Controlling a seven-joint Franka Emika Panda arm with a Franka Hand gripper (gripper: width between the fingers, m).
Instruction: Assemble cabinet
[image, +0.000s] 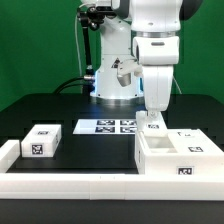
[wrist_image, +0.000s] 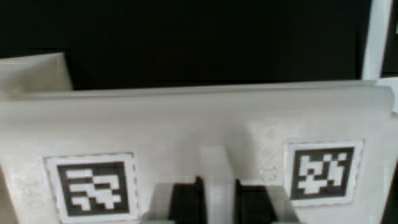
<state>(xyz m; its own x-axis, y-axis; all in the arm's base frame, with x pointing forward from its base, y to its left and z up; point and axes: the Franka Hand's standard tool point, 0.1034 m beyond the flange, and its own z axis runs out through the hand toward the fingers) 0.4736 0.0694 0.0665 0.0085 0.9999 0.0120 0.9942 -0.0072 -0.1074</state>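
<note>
White plastic is filling the exterior view's near right, where the cabinet (image: 178, 160) is sitting on the black table (image: 60, 110), seemingly lying long axis across the view, with a tagged face toward the camera and its recess opening upward. Just behind, the gripper (image: 153, 122) is hanging over its far corner on the exterior view's left. Its fingers (wrist_image: 183, 205) are closed on the thin white handle of a tagged part, moving it toward the cabinet; farther back the marker board (image: 108, 126) is lying flat.

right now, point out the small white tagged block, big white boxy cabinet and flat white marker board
small white tagged block (image: 44, 134), exterior view, top face
big white boxy cabinet (image: 160, 165), exterior view, front wall
flat white marker board (image: 105, 127), exterior view, middle
</note>
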